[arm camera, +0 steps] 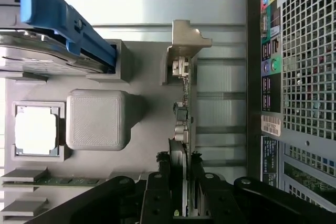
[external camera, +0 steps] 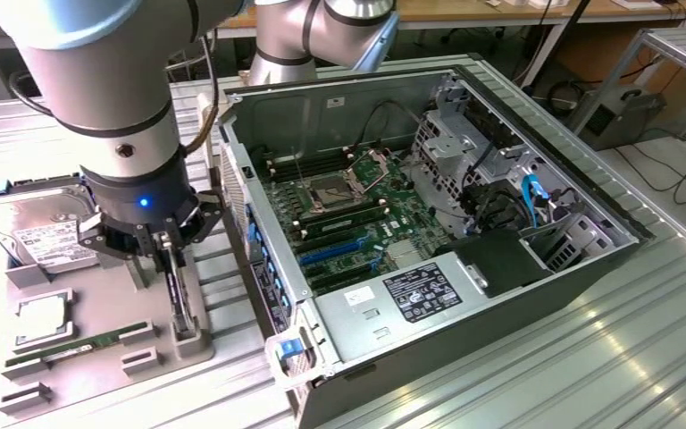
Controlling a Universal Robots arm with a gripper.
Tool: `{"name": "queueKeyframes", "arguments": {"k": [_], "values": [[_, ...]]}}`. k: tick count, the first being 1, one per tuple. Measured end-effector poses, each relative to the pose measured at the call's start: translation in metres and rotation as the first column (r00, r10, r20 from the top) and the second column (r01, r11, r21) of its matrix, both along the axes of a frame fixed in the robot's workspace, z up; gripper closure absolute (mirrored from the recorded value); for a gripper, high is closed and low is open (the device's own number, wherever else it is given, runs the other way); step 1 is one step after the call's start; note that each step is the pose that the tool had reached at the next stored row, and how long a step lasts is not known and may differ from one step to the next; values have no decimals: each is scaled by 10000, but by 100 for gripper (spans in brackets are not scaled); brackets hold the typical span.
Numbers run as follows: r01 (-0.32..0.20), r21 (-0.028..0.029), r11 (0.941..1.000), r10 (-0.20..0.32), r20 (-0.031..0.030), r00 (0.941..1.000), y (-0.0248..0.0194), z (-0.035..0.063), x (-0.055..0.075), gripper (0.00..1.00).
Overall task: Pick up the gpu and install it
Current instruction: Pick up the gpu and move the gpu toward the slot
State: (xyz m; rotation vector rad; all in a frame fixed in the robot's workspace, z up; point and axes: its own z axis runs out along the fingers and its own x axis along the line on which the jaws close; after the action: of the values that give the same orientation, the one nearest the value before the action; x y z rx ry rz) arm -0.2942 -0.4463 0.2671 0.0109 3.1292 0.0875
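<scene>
The gpu (external camera: pixel 179 299) is a thin dark card standing on edge in a slot of the grey holder tray (external camera: pixel 93 357), left of the computer case in the exterior view. My gripper (external camera: pixel 171 261) reaches down from above over its upper edge. In the wrist view the gpu (arm camera: pixel 182 111) runs away from my gripper (arm camera: pixel 181 192), with its metal bracket (arm camera: pixel 184 43) at the far end. One black finger sits on each side of the card, close against its faces with no gap visible. The card's lower edge still rests in the holder.
The open computer case (external camera: pixel 439 223) lies on its side to the exterior view's right, motherboard (external camera: pixel 355 214) and blue slots (external camera: pixel 331 255) exposed. On the tray are a hard drive (external camera: pixel 39 237), a processor (external camera: pixel 39 317) and a green memory stick (external camera: pixel 75 347). The case's perforated rear panel (arm camera: pixel 304 77) is close by.
</scene>
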Motion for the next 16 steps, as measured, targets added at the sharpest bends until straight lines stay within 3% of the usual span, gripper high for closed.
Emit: {"name": "queueKeyframes", "arguments": {"k": [4,11,16], "values": [[-17,40,10000,17,-1,10000,-3,156,1,74],[-60,115,9999,60,1,10000,-21,519,9,74],[-93,164,9998,92,1,10000,-52,748,25,74]]}}
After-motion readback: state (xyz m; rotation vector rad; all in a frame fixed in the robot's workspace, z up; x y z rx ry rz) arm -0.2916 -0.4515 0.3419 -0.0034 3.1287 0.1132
